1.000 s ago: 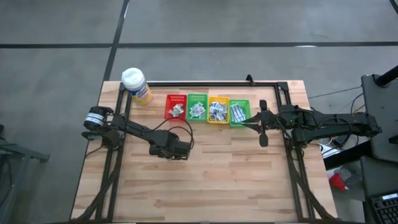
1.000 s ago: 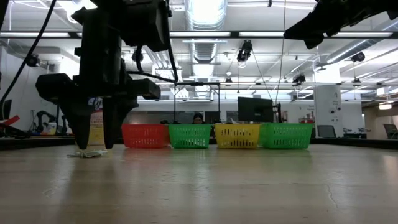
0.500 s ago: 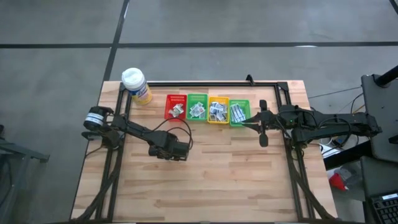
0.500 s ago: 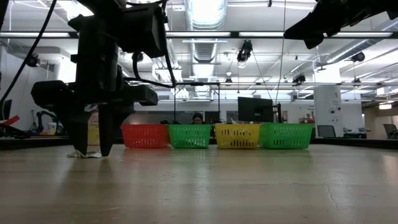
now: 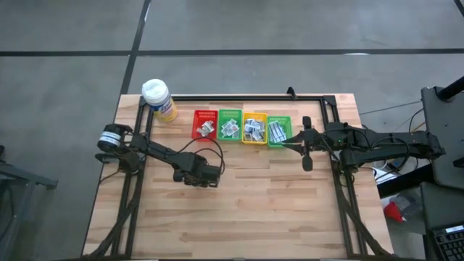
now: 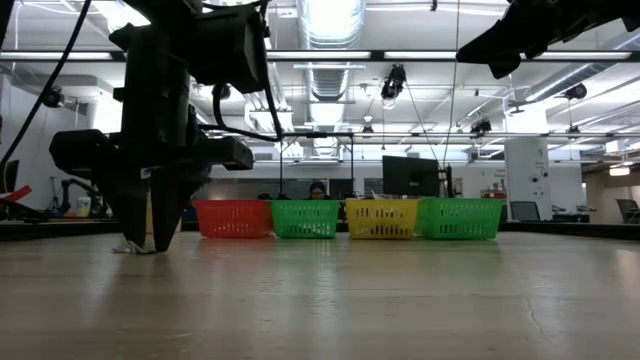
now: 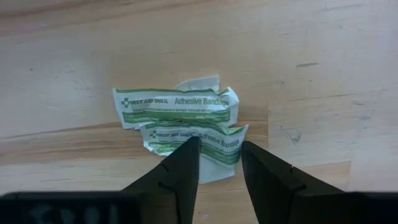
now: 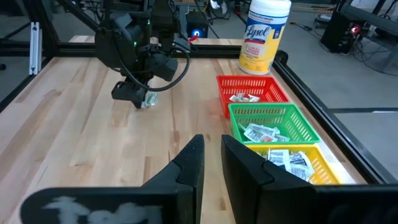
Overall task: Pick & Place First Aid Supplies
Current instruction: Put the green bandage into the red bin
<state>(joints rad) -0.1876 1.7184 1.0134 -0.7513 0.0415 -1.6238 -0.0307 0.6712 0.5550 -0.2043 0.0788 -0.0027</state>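
On the left of the table point(image 5: 239, 210), the left tool point(image 7: 216, 163) is down at the wood, its two dark fingers point(image 7: 180, 174) closed in to a narrow gap around the lower edge of a bandage packet point(image 7: 199, 142). The packet is a small flat paper wrapper, white with green bands and green print reading "Adhesive Bandage", creased and slightly crumpled. A second packet point(image 7: 174, 106) of the same kind lies touching it and partly overlapping it, with a bent white corner sticking up behind. Both rest flat on the table. In the low view the left tool point(image 6: 145, 235) stands upright with its tips at the table and a scrap of white paper point(image 6: 128, 248) at their base.

Farther back stands a yellow bottle point(image 5: 158, 99) with a white cap, near the table's far left corner. Beside it runs a row of four baskets: red point(image 5: 196, 130), green point(image 5: 230, 113), yellow point(image 5: 254, 116) and another green point(image 5: 287, 130), each touching the next. Each holds more white packets; those in the first green basket point(image 8: 260, 132) lie in a loose heap with grey print showing.

On the right, the right tool point(image 8: 211, 158) hangs above the table just beside the last green basket, holding nothing, its fingers close together with a slim gap between them.
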